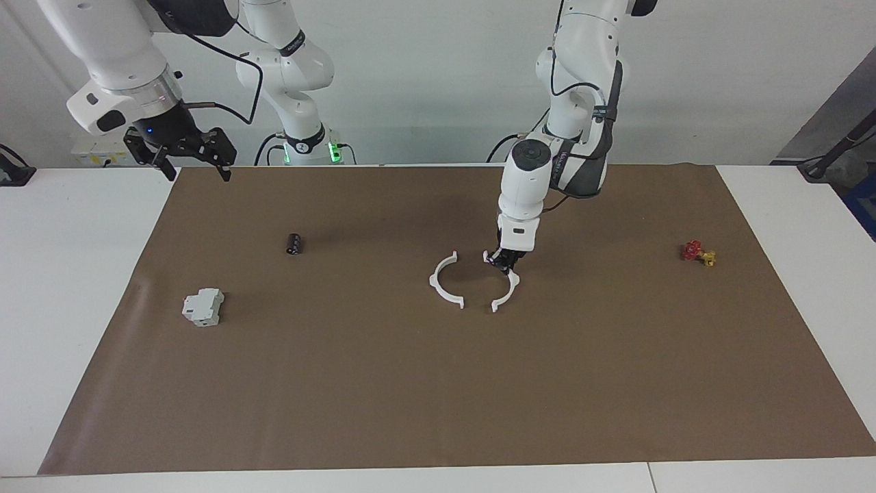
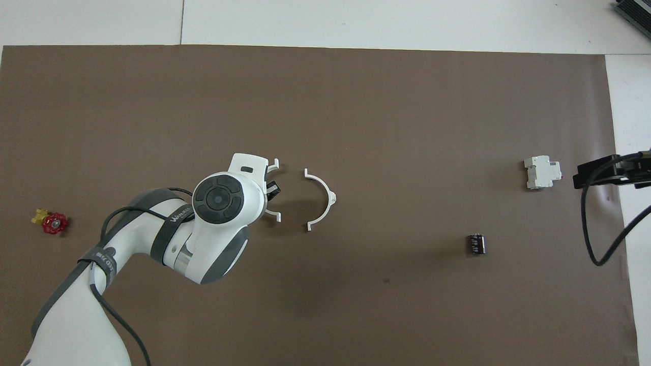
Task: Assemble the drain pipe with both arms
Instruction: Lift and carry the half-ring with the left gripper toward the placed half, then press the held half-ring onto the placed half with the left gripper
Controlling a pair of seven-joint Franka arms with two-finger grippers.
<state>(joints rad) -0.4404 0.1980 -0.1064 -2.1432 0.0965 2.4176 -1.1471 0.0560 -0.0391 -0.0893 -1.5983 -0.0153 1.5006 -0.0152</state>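
Note:
Two white half-rings of the drain pipe lie on the brown mat, open sides facing, a small gap between them. One half-ring (image 1: 445,282) (image 2: 324,200) lies free toward the right arm's end. My left gripper (image 1: 505,263) (image 2: 272,189) is down at the mat, its fingers closed on the rim of the other half-ring (image 1: 510,291), near its tab. From above the left hand hides most of that half-ring (image 2: 275,216). My right gripper (image 1: 182,156) (image 2: 605,173) waits raised and open over the mat's edge at its own end.
A white boxy block (image 1: 203,306) (image 2: 542,172) and a small dark cylinder (image 1: 294,244) (image 2: 476,244) lie toward the right arm's end. A red-and-yellow valve (image 1: 697,253) (image 2: 51,222) lies toward the left arm's end. The brown mat (image 1: 438,397) covers the table's middle.

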